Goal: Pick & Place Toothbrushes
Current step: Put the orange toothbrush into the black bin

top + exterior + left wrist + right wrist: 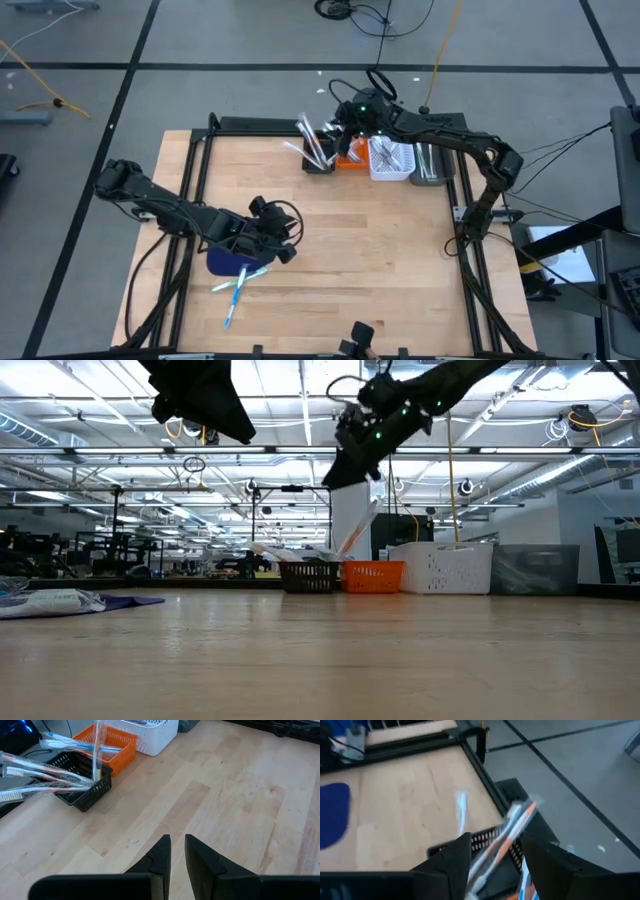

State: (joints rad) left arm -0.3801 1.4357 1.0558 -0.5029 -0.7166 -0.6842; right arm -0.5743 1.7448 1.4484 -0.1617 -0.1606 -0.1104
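Observation:
Several wrapped toothbrushes [238, 283] lie on and beside the dark blue mat [222, 262] at the near left. Others stick slanting out of the black bin [85, 790], and a few lie in the orange bin [111, 744]. My left gripper [178, 845] hovers over the mat's far side with a narrow gap between its fingers and nothing in it. My right gripper [492, 850] hangs open above the black and orange bins [345, 135]. An orange-accented toothbrush [512, 832] shows slanting between its spread fingers, its lower end down at the orange bin [372, 575].
A white bin [390, 160] and a grey bin [432, 165] stand to the right of the orange one along the table's far edge. Black frame rails [200, 150] border the tabletop. Bare wood [380, 260] spreads between the mat and the bins.

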